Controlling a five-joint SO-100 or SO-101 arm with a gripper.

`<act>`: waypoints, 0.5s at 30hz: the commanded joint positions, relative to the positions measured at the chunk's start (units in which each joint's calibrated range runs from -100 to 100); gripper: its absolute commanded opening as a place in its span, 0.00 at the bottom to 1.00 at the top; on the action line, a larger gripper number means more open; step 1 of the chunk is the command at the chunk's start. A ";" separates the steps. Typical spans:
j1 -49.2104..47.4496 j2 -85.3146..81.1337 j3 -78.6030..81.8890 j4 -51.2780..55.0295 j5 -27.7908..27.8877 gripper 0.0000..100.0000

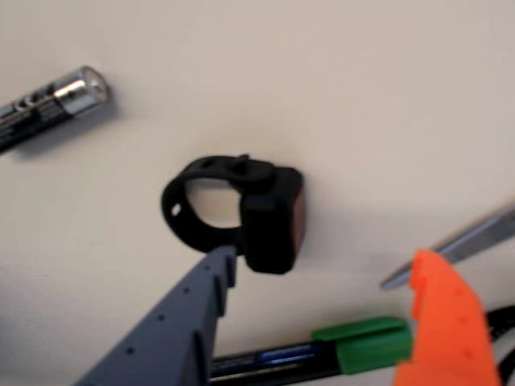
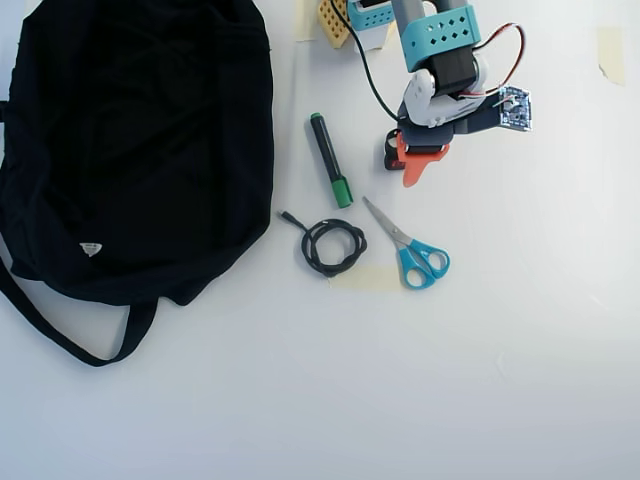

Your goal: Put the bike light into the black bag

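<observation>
In the wrist view the bike light [image 1: 272, 225] lies on a pale surface, its black body standing up from its ring-shaped strap loop [image 1: 197, 211], with the red lens showing as a thin strip on its right edge. The gripper [image 1: 322, 261] reaches in from below: a grey ridged finger [image 1: 193, 314] has its tip touching or just short of the loop's lower edge, and an orange finger [image 1: 442, 322] sits well off to the right, so the jaws stand wide apart with the light between them and nothing held. This view alone shows a black-and-silver cylinder [image 1: 56, 100] at the upper left, which the overhead view does not show. It catches only scraps of other things: the green cap end of a marker [image 1: 362, 342] and the tip of a scissor blade [image 1: 459, 241]. The overhead view gives the layout instead. The arm [image 2: 440, 60] comes down from the top edge, and the light [image 2: 392, 155] is mostly hidden beneath it, only a small dark and red bit showing beside the orange finger [image 2: 415, 165]. The black bag [image 2: 130, 140] fills the upper left, well apart from the light, its strap [image 2: 70, 335] trailing below and a small white label [image 2: 90, 248] on its fabric. Between bag and arm lie the marker [image 2: 329, 160], a coiled black cord [image 2: 330, 245] and blue-handled scissors [image 2: 412, 250]. The table [image 2: 400, 400] is plain white, with bits of tape at the top edge; no more of the room is visible.
</observation>
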 commanded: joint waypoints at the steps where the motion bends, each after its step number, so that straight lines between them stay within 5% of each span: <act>1: 0.47 -0.29 -0.20 -0.50 -1.41 0.31; 15: 0.40 -0.29 6.99 -8.85 -1.88 0.33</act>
